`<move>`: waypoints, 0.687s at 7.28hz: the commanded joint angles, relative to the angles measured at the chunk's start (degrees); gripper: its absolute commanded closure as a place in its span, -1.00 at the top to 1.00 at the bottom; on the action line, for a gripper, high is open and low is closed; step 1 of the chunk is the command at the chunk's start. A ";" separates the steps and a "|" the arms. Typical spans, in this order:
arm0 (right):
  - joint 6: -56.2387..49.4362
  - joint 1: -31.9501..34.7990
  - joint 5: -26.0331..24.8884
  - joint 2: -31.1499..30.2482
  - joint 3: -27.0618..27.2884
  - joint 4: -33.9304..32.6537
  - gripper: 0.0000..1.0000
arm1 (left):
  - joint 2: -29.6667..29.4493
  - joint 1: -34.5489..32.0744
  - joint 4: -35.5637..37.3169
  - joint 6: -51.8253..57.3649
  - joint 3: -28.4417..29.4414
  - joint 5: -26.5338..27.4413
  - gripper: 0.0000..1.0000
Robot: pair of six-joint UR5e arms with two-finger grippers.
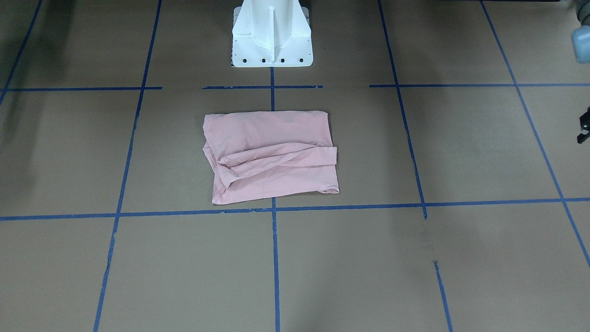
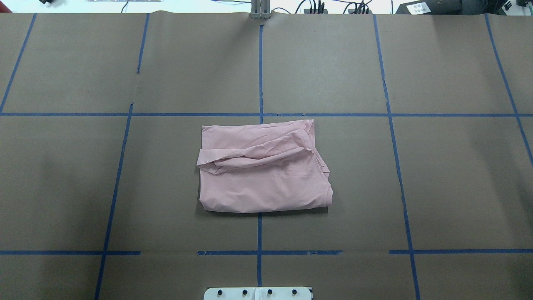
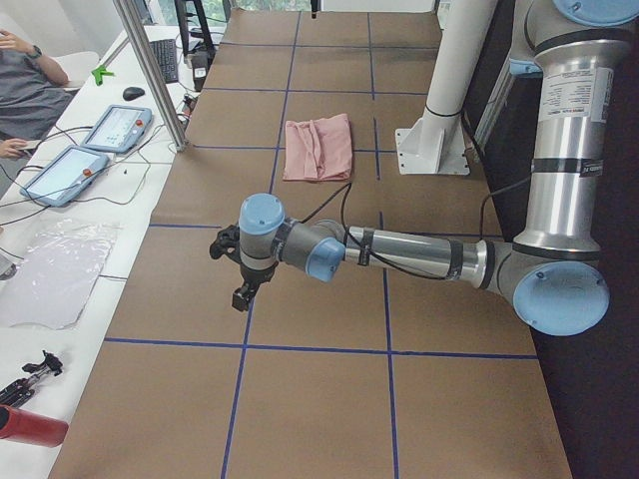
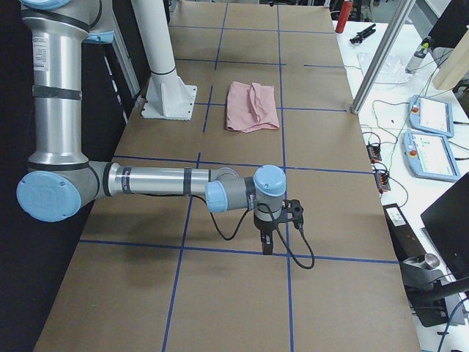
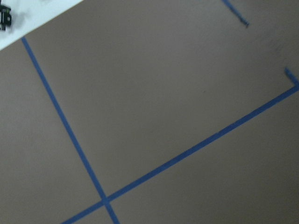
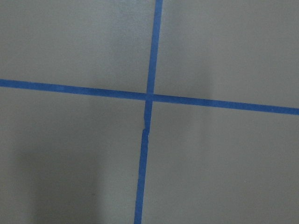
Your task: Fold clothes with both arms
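Left claw (image 3: 242,296) and right claw (image 4: 267,246): opening cannot be told; both well apart from folded T-shirt (image 2: 262,183) on table (image 2: 437,175)

Shirt (image 1: 272,157) showing plain pale pink. Table (image 1: 461,147) is flat brown, gridded with blue tape (image 1: 275,258). Pedestal (image 1: 272,37), white. Left arm (image 3: 419,254) and right arm (image 4: 154,181), both silver-grey with light blue caps (image 3: 262,212).

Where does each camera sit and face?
Front-facing: across the table, facing the pedestal; left arm at right edge.
Overhead: above the table, from the robot's side, down on the T-shirt; pedestal flange only.
Left side: table end; left arm near.
Right side: opposite end; right arm near.
Wrists: down on bare taped table; no body.
All exteriors share the T-shirt.
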 commanded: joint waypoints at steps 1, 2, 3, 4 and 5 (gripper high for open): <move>-0.89 3.51 5.31 -0.57 1.78 -6.13 1.00 | 0.38 -5.64 7.53 0.58 1.71 -4.22 0.99; -0.99 4.84 5.33 -1.70 3.01 -6.61 1.00 | 0.56 -7.49 11.60 2.59 0.05 -4.34 0.99; -0.99 4.94 4.81 -2.40 3.37 -6.61 1.00 | 1.34 -9.08 14.60 6.44 -0.66 -4.16 0.99; -0.99 4.85 1.33 -3.11 3.38 -6.35 1.00 | 1.61 -9.96 15.15 6.82 -0.50 -3.81 0.99; -0.73 4.76 -0.45 -3.11 3.29 -6.17 1.00 | 1.70 -9.97 15.33 6.48 -0.24 -3.81 0.99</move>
